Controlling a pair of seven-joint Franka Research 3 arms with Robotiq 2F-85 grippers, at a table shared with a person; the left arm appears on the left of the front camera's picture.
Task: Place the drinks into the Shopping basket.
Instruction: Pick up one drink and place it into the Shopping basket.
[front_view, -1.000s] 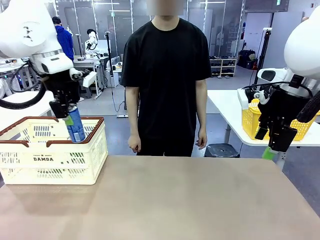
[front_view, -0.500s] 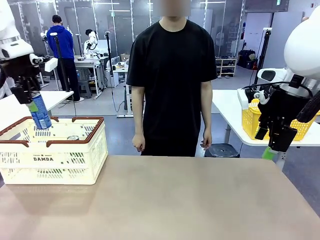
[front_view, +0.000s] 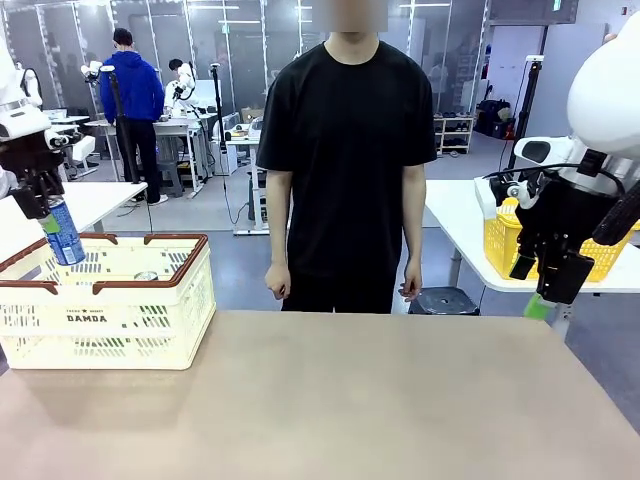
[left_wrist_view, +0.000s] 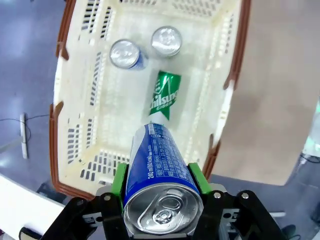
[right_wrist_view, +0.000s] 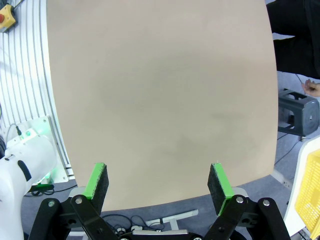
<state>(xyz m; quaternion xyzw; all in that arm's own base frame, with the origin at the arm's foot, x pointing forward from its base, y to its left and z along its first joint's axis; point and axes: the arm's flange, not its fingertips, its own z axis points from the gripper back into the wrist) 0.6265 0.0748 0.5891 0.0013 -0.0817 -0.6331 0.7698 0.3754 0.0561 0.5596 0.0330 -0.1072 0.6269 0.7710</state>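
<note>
My left gripper (front_view: 44, 212) is shut on a blue drink can (front_view: 63, 233), which hangs tilted over the left end of the cream Shopping basket (front_view: 110, 305) at about rim height. From the left wrist, the green pads (left_wrist_view: 120, 179) clamp the blue can (left_wrist_view: 159, 165) on both sides, its silver top facing the camera. Below it, inside the basket (left_wrist_view: 61, 65), a green can (left_wrist_view: 165, 94) lies flat and two cans (left_wrist_view: 125, 53) (left_wrist_view: 166, 41) stand upright. My right gripper (front_view: 553, 283) hangs open and empty off the table's right side, and its open gripper (right_wrist_view: 157, 182) looks down on the bare table (right_wrist_view: 160, 100).
A person in a black T-shirt (front_view: 345, 150) stands at the far edge with arms down. A yellow mesh basket (front_view: 500, 245) sits on a white side table to the right. The brown tabletop (front_view: 350, 400) stretches right of the Shopping basket.
My left arm has carried the blue can leftward, from the middle of the basket to its left end. The right arm has not moved.
</note>
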